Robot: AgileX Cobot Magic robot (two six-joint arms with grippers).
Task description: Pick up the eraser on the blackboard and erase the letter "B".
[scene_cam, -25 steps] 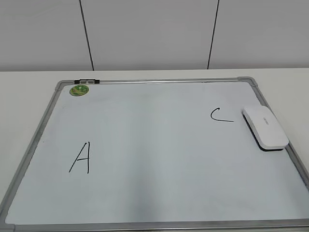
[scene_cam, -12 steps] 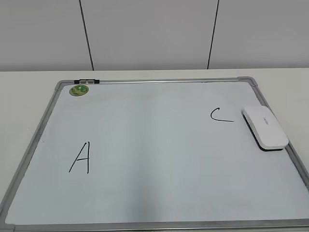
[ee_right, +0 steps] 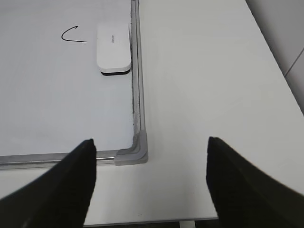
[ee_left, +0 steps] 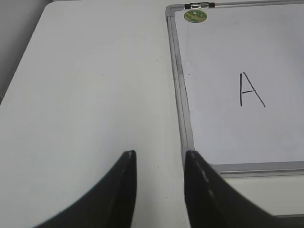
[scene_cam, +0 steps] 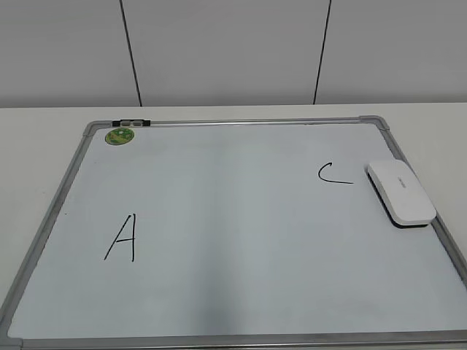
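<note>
Right gripper (ee_right: 151,156): nearest item in the right wrist view, dark fingers (ee_right: 71,190) spread wide, nothing between them, hanging over bare table (ee_right: 204,95) just off the board's near right corner.

Left gripper (ee_left: 156,166): fingers parted by a narrower gap, holding nothing, hanging over table beside the board's left frame, near its front corner.

Board (scene_cam: 44,226): flat on the table, silver frame, grey corner caps.

"A" (scene_cam: 121,238): near left part of the board.

Eraser (scene_cam: 400,192): white block, dark felt down, lying on the board hard against the right frame, about midway along that edge. From the right gripper: ahead and slightly left (ee_right: 113,48), well apart. Long axis parallel to the right frame, so roughly along the right gripper's line of approach; open fingers already set across its short width. Right arm judged far the nearer; eraser absent from the left wrist view.

"C" (scene_cam: 334,173): just left of the eraser.

Magnet (scene_cam: 120,135): round, green, far left corner.

Clip (scene_cam: 132,122): on the far frame, just beyond the magnet.

"B": not found on any visible part of the board; only "A" and "C" legible.
</note>
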